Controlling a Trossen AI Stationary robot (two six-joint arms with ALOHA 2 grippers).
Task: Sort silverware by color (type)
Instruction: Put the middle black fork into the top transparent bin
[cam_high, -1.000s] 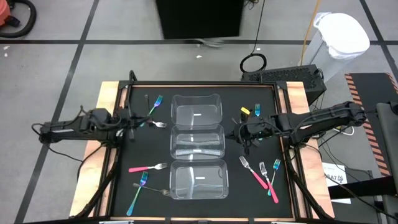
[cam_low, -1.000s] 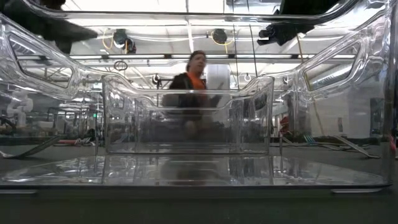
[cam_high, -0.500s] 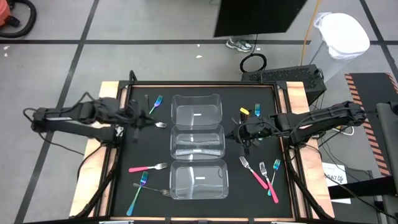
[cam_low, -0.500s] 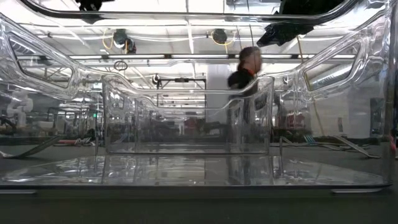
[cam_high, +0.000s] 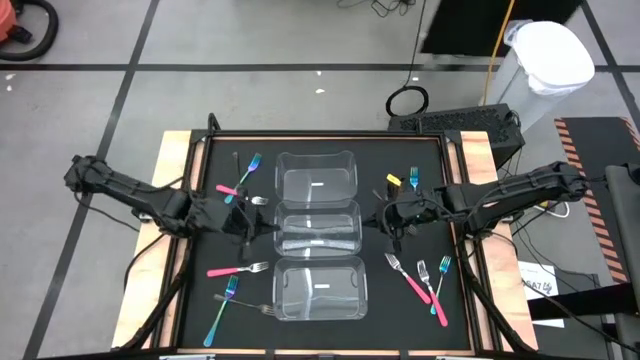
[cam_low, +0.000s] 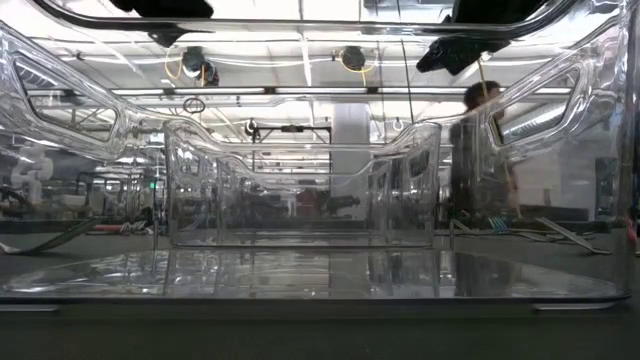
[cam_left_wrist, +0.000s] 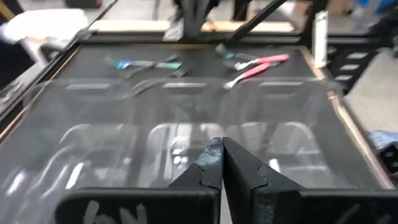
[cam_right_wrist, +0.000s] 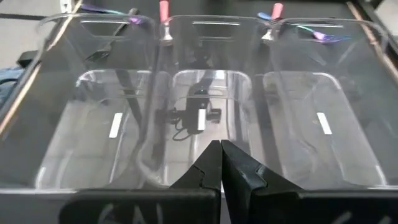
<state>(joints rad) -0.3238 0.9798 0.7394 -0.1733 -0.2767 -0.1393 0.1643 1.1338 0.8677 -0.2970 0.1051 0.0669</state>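
**Left arm swung in toward the bins**

Since the earlier frame the left gripper (cam_high: 243, 226) had moved from the table's left edge to the middle bin (cam_high: 318, 232), fingers clenched, empty. The right gripper (cam_high: 385, 222) waited opposite, clenched. Forks (cam_high: 238, 269) lay scattered on the mat (cam_high: 230, 245).

The silverware is a scatter of small forks lying flat on the black mat: a teal-handled fork (cam_high: 250, 166) and a pink-handled one (cam_high: 240, 193) lie at the far left, and another pink fork (cam_high: 238, 269) and a teal fork (cam_high: 222, 306) lie at the near left. On the right, a blue-handled fork (cam_high: 414, 178) lies far back, while two pink forks (cam_high: 408, 276) and a teal fork (cam_high: 442, 268) lie close together near the front. No fork lies inside the middle clear container.
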